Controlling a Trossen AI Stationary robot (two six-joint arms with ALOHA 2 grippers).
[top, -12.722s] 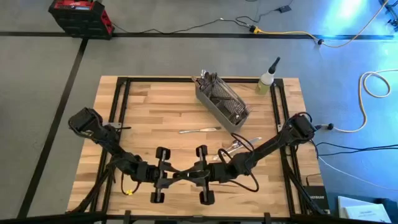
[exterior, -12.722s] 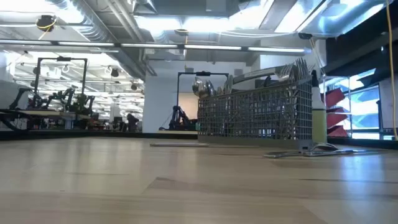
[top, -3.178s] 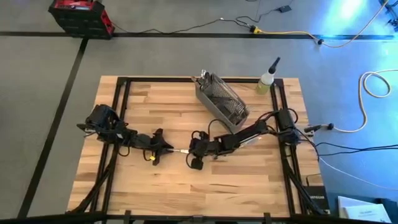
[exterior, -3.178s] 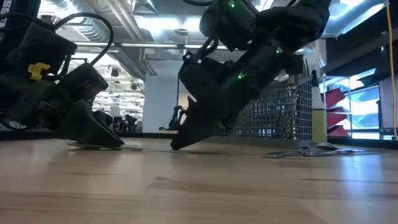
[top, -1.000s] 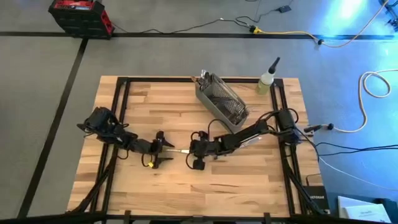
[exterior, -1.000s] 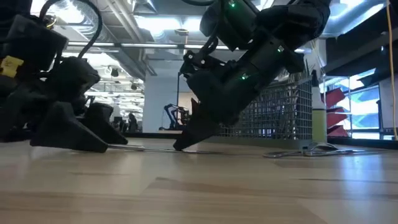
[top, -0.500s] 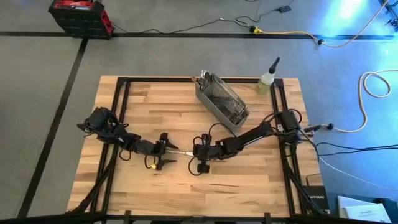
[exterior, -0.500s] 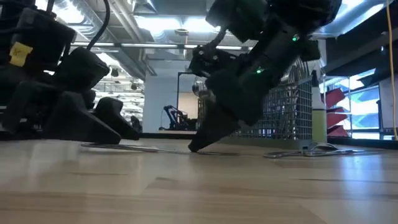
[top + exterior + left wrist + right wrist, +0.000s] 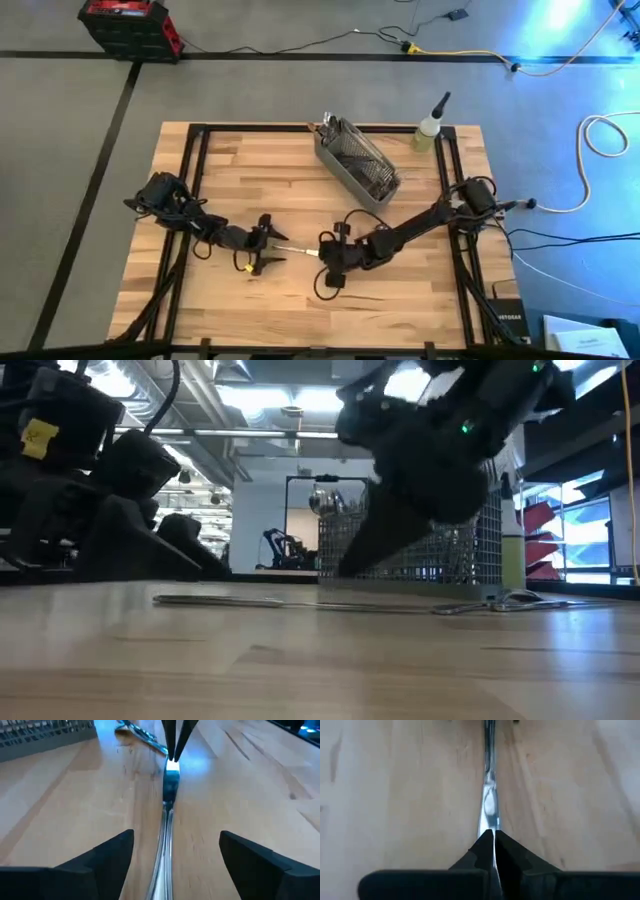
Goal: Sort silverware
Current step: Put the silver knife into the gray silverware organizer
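A slim piece of silverware [image 9: 297, 250] lies on the wooden table [image 9: 250, 170] between my two grippers, lengthwise left to right. My right gripper [image 9: 320, 253] is shut just above its right end. My left gripper [image 9: 277, 248] is open at its left end, one finger on either side of the handle [image 9: 165, 845], touching nothing. In the low view the piece [image 9: 240, 600] lies flat on the boards. More silverware stands in the grey mesh basket [image 9: 357, 160] at the far middle. My right gripper has its two closed fingertips just above the piece's right end [image 9: 491, 822]. The fingers come slanting down from the table's right side and reach over the piece. The piece stretches away toward my left gripper and rests on the table.
The mesh basket [image 9: 420, 545] stands behind the right arm. Other loose silverware [image 9: 500, 603] lies on the table to the right, under the right arm. A small bottle [image 9: 430, 128] stands at the far right corner. Black frame rails [image 9: 190, 170] run along the table's sides.
My right gripper, still shut, has drawn back toward the table's right and a little toward its near edge, sliding the piece along the boards. My left gripper, still open, has followed it to the right.
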